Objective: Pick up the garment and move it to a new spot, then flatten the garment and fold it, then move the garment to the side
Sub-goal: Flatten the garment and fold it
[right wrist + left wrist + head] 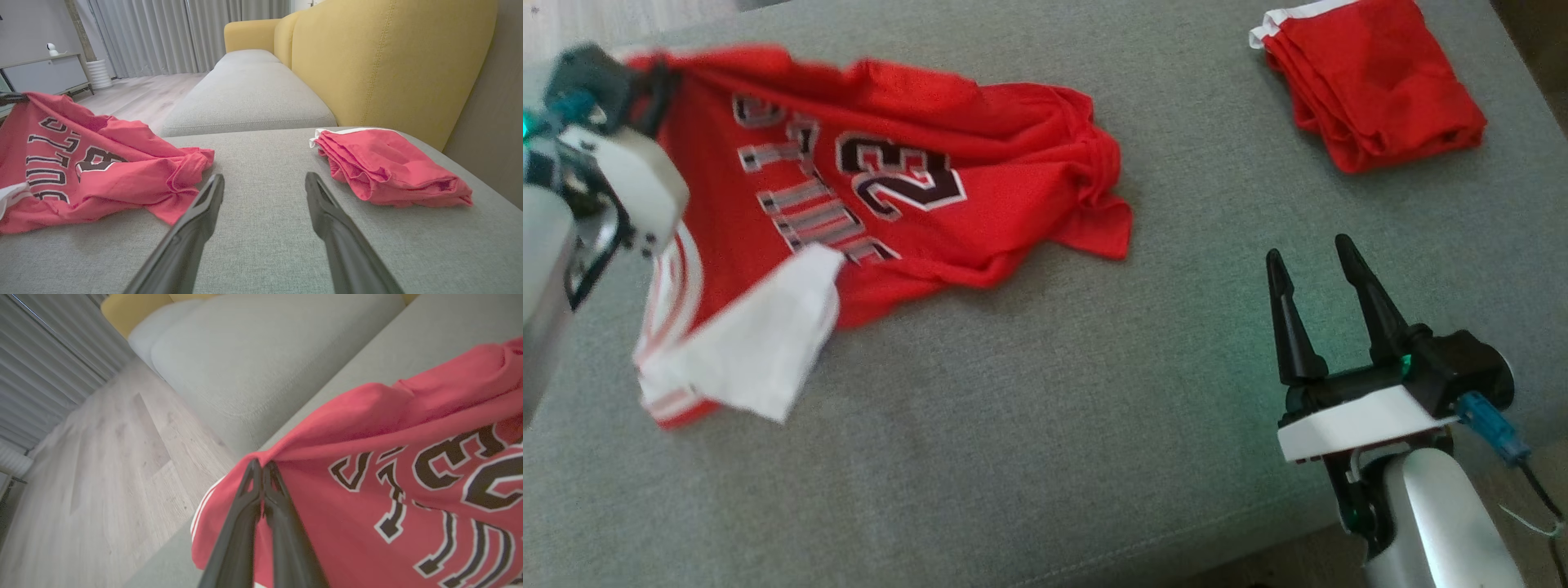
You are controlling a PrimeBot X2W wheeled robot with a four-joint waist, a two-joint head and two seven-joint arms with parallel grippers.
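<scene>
We find bare cushion (1094,392) btwn the jersey (890,188) and the folded red garment (1372,82): a wide lane, near edge to far edge. The right gripper (1307,247) hangs over it, fingers apart, nothing btwn them. Obstacles: the jersey covers the cushion's left part, w/ one corner lifted and pinched in the left gripper (258,465); the folded red garment fills the far right corner; the yellow backrest (388,61) rises just behind it. Behind the jersey, at the far left, the cushion ends at open wood floor (102,457).
</scene>
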